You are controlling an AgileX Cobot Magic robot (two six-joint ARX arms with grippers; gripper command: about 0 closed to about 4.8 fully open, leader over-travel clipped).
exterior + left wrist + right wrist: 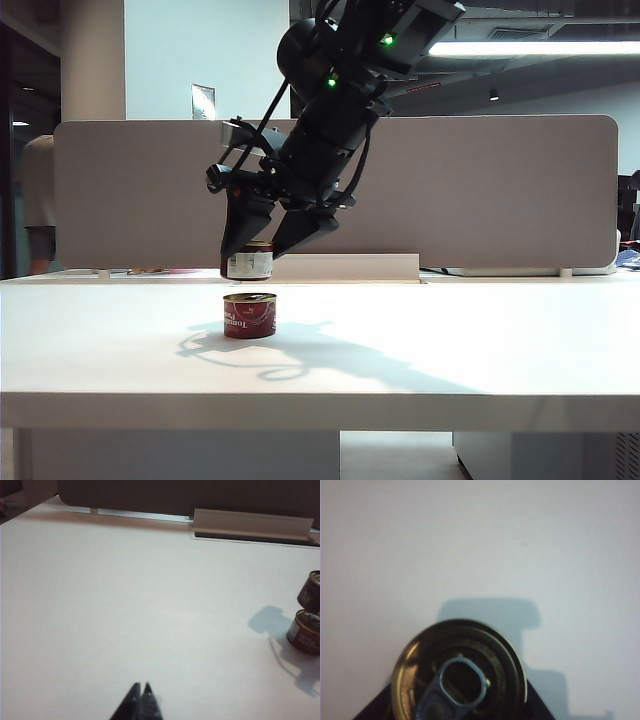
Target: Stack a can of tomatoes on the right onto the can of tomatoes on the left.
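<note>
Above the white table (480, 340), right gripper (262, 248) pinching a tomato can (249, 262) aloft, just over the second tomato can (249, 315) standing left of centre, left gripper (140, 690) also raised, fingers pressed together.

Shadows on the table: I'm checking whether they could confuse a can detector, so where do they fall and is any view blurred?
Exterior view: the arm's dark shadow spreads right of the lower can on the table. Left wrist view: a soft shadow lies left of the held can; left gripper is shut. Right wrist view: the can in the right gripper is near and soft-focused, its shadow beyond.
</note>
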